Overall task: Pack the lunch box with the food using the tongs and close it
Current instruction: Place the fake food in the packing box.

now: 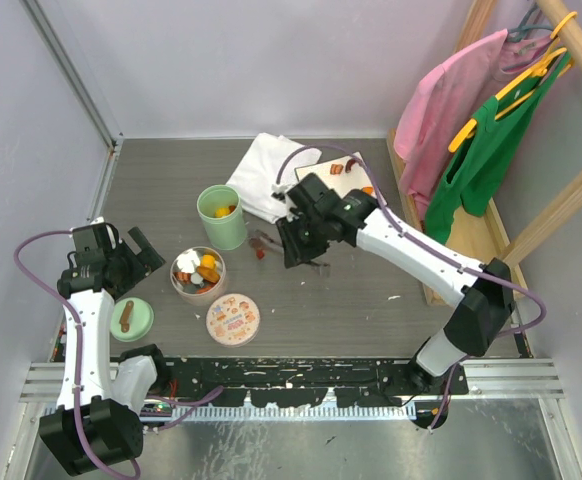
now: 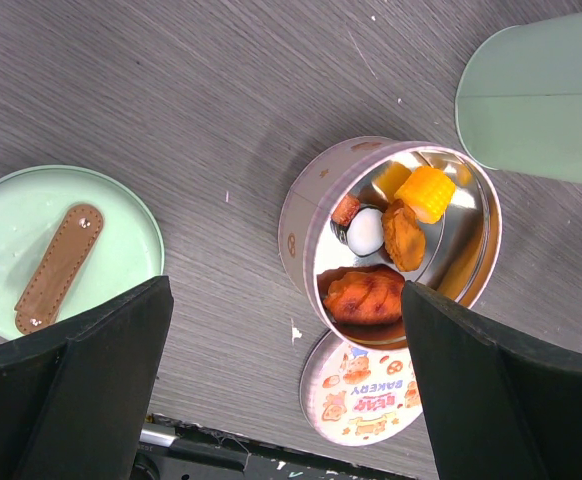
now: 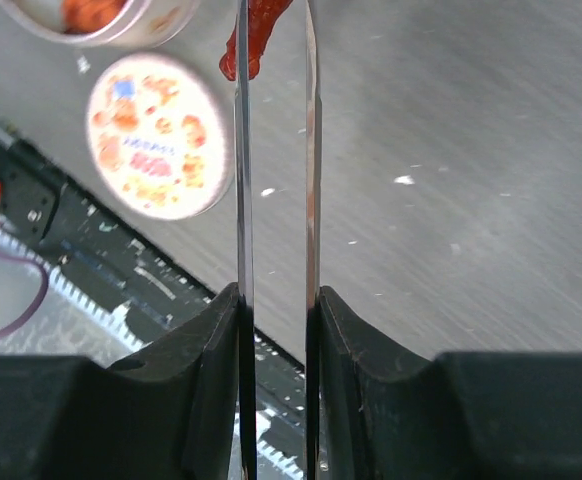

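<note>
Right jaws clench the tongs (image 3: 241, 150), pinching a red piece (image 3: 249, 35) above the counter (image 3: 471, 150), seemingly to carry it to the tin (image 2: 306, 215) nearby; left jaws hang released near it, likely awaiting the lid (image 2: 121, 230)

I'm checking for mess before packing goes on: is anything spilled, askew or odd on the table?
No spilled food shows. The red food piece is pinched in the tongs, which the right gripper clamps. Only oddities: the white cloth lies crumpled at the back, and small white flecks dot the table.
</note>
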Tool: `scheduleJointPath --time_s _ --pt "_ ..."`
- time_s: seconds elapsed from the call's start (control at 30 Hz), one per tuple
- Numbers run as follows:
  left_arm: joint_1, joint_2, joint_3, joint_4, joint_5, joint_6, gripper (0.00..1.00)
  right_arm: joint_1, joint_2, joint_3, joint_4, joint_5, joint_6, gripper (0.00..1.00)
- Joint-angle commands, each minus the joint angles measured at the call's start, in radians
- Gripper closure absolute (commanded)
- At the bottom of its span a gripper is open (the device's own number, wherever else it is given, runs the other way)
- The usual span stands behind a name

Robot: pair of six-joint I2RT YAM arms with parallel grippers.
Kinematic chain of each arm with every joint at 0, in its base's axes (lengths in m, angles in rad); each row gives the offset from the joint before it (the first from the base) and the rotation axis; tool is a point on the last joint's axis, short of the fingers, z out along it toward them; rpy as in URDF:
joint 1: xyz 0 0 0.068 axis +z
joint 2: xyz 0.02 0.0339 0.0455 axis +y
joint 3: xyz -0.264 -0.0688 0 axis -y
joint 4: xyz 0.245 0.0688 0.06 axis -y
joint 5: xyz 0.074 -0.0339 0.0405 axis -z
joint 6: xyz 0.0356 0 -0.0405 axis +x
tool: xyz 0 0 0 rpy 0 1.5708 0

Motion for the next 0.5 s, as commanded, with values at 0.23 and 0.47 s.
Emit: scheduleJointPath --time_s 0.23,0.47 --pt "-0.003 -0.004 0.019 0.031 0.013 0.004 0.02 0.275 0.117 0.167 0.096 0.012 0.092 0.67" --pt "-0.003 -0.010 0.020 0.030 0.010 0.004 0.02 0.334 0.301 0.377 0.021 0.109 0.051 0.67"
